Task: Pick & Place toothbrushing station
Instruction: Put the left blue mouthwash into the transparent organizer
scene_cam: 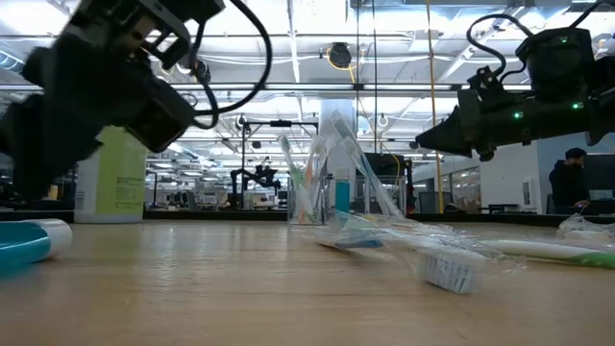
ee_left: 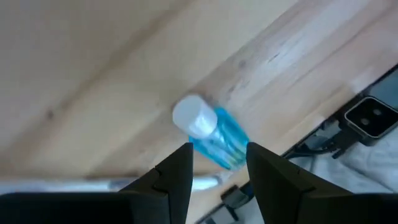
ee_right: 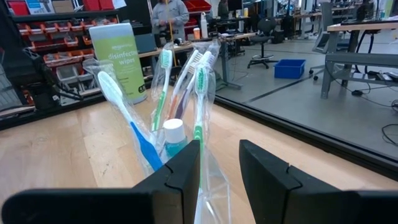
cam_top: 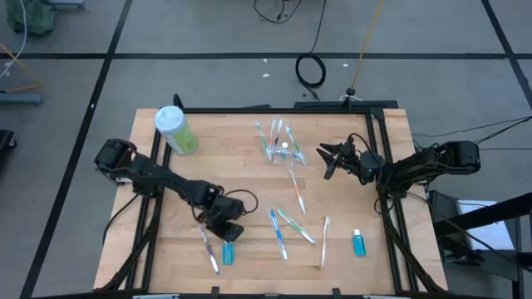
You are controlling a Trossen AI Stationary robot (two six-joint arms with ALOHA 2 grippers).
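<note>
A: Where is the left gripper (ee_left: 217, 163)?
B: Spread narrowly over a teal, white-capped tube (ee_left: 211, 132) lying near the table's front edge.
A: The right gripper (ee_right: 219, 163)?
B: Parted, facing the clear plastic cup (cam_top: 281, 153) of wrapped toothbrushes (ee_right: 198, 93).

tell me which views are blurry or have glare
Low view: left gripper is a dark, soft blur close to the lens; ceiling lights glare behind. Left wrist view: the teal tube and wood look motion-smeared. Right wrist view: toothbrushes in the cup are sharp. High view: evenly lit.

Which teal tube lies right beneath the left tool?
The teal tube near the table's front-left edge, framed by the left tool; another teal tube lies front-right, apart from both arms.
</note>
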